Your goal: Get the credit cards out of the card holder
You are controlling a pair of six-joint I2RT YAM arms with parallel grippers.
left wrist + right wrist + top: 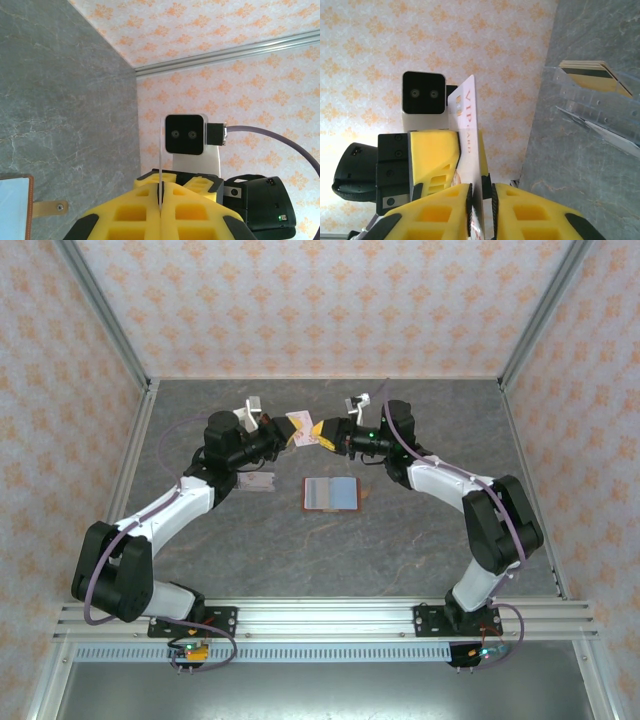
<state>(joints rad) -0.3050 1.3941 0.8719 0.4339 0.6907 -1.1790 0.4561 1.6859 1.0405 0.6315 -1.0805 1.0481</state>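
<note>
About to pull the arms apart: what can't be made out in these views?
- Right wrist: whether the right end effector grips the credit card or merely flanks it; contact is seen edge-on.
- Left wrist: pockets of the card holder; the lower-left frame edge cuts it off.
- Top external: how many loose cards lie by the left arm; too small.

Overhead camera looks down; wrist cameras (185, 134) apparently face each other.
</note>
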